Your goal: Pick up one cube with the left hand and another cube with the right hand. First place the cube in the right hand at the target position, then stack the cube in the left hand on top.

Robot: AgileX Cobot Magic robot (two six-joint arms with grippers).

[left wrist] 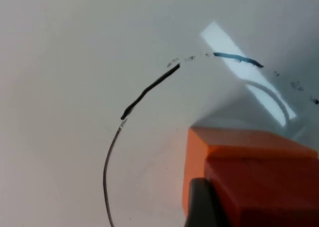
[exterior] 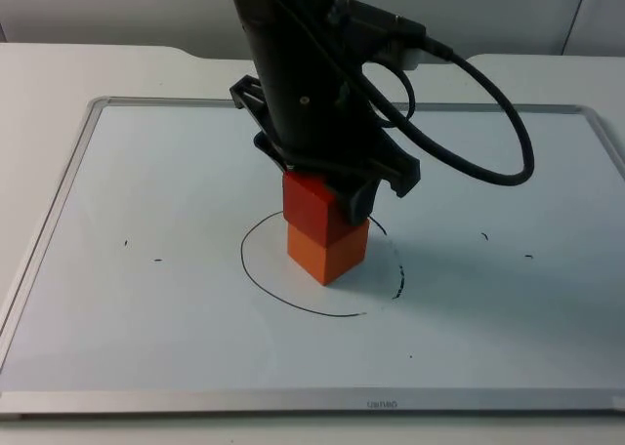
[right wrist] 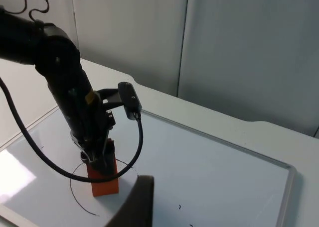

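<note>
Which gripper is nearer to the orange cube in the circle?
Left. The left gripper holds the red cube directly on the orange cube; the right gripper waits raised, well away.

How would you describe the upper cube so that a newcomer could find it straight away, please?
Find the hand-drawn black circle on the whiteboard. Inside it stand two stacked cubes. The red cube lies on the orange cube, with the left gripper around it.

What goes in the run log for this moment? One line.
left gripper: shut on red cube | red cube: atop orange cube, inside drawn circle | right gripper: raised, waiting | stage: stacking
</note>
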